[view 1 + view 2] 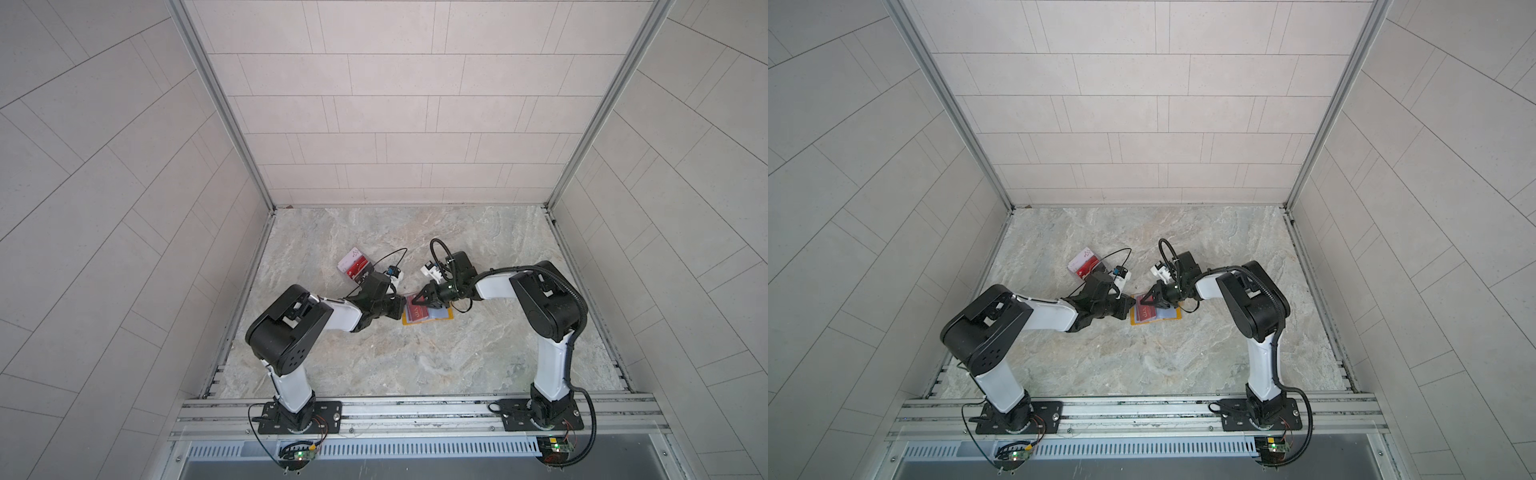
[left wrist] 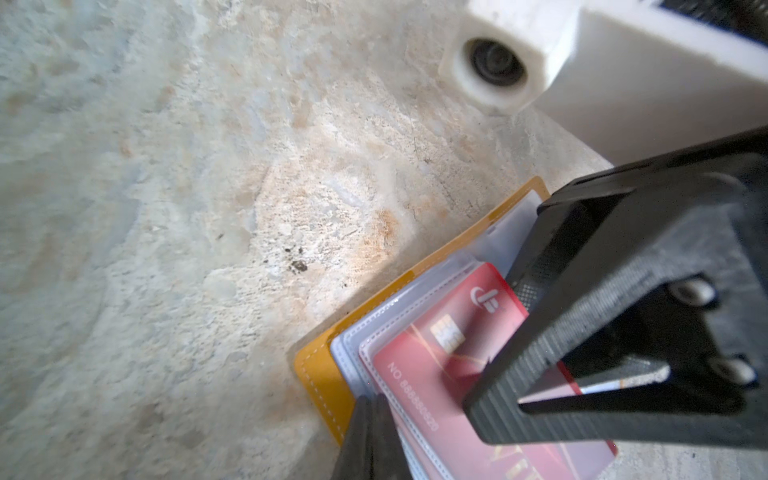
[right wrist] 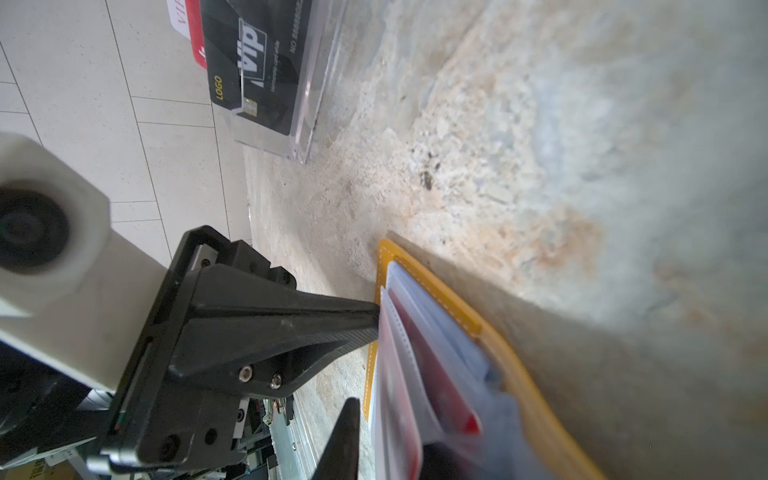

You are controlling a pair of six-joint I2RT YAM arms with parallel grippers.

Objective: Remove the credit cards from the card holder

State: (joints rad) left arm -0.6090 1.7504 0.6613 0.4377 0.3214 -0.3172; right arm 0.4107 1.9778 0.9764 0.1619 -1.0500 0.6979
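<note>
The mustard-yellow card holder (image 1: 432, 318) (image 1: 1163, 316) lies open on the marble table, its clear sleeves up. A red credit card (image 2: 436, 395) with gold print sits in the top sleeve. My left gripper (image 1: 404, 309) (image 2: 370, 401) is shut, and its tips press on the holder's left edge (image 3: 376, 291). My right gripper (image 1: 417, 301) (image 3: 395, 432) hangs over the holder with its jaws narrowly open. They straddle the raised top sleeve and its red card (image 3: 399, 407), with a sliver of table showing beside one finger (image 3: 347, 432).
A clear plastic box (image 1: 353, 266) (image 3: 307, 95) stands behind my left arm at the back left. It holds a whitish card with pink marks, a red card and a black VIP card (image 3: 253, 62). Tiled walls close in the table on three sides.
</note>
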